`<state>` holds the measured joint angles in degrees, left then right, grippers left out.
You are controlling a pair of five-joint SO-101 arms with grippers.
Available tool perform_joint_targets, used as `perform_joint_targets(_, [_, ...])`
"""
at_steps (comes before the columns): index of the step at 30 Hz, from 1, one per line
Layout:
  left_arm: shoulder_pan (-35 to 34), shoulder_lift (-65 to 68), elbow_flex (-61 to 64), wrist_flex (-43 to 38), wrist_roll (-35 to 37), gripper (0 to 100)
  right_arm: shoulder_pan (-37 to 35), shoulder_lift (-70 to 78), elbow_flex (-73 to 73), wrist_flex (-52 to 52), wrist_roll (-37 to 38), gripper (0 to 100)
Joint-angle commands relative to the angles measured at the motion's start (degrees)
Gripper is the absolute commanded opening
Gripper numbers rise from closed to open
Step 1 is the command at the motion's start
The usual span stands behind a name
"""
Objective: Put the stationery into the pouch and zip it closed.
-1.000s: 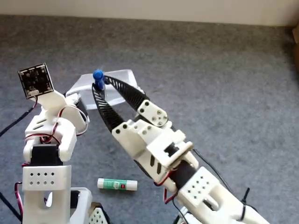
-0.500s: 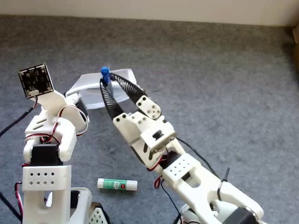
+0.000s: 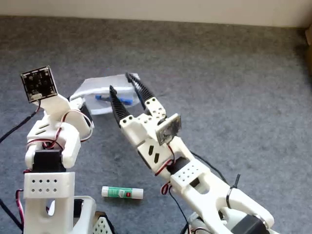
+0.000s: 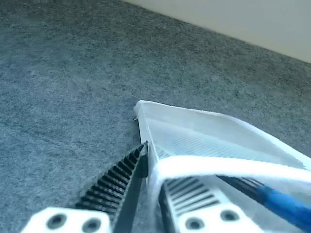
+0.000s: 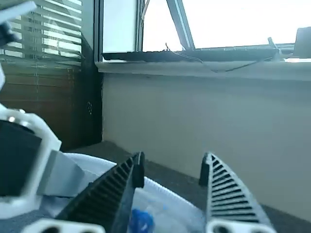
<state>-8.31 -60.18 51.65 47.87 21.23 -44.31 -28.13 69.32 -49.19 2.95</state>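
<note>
High view: right gripper (image 3: 120,83) gapes over the pouch (image 3: 92,87), pen (image 3: 114,99) inside; left gripper (image 4: 153,165) pinches its rim, carpet (image 3: 219,73) stretching beyond.

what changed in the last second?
The right gripper let go of the blue pen, which dropped into the pouch; its jaws stand open above. The left gripper kept pinching the pouch edge; the glue stick stayed put.

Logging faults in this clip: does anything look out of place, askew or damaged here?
The glue stick lies on the carpet, well apart from the pouch, not yet packed. The blue pen lies inside the pouch, whose rim the left gripper pinches. Nothing looks spilled or damaged.
</note>
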Motion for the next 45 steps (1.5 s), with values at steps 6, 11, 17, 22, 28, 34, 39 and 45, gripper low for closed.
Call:
perform_joint_targets(6, [-0.1, -0.2, -1.3, -0.4, 0.3, 1, -1.5, -26.8, -1.9, 30.5, -2.8, 20.2])
perform_joint_targets(11, [-0.2, -0.2, -1.3, -0.4, 0.3, 1, -1.5, -38.8, -14.8, 63.8, -7.6, 20.2])
perform_joint_targets(17, [-2.3, -0.2, -1.3, -0.4, 0.3, 1, -1.5, -34.6, -31.3, 92.6, -7.7, 20.2])
perform_joint_targets(22, [-3.3, -0.2, -1.3, -0.4, 0.3, 1, -1.7, -27.1, -34.2, 103.3, -7.4, 20.2])
perform_joint_targets(28, [-7.8, -0.2, -1.5, -0.5, 0.4, 1, -5.8, -23.3, -34.2, 114.0, -4.6, 20.2])
perform_joint_targets(34, [-8.6, -0.3, -1.3, -1.6, 0.4, 1, -18.2, -23.2, -26.1, 118.5, 2.8, 20.2])
perform_joint_targets(39, [-8.6, -0.3, -1.3, -1.7, 0.4, 1, -23.5, -23.1, -11.1, 103.8, 2.8, 20.2])
perform_joint_targets(45, [-8.7, -0.3, -1.3, -1.8, 0.4, 1, -26.5, -23.0, -2.0, 98.2, 2.7, 20.2])
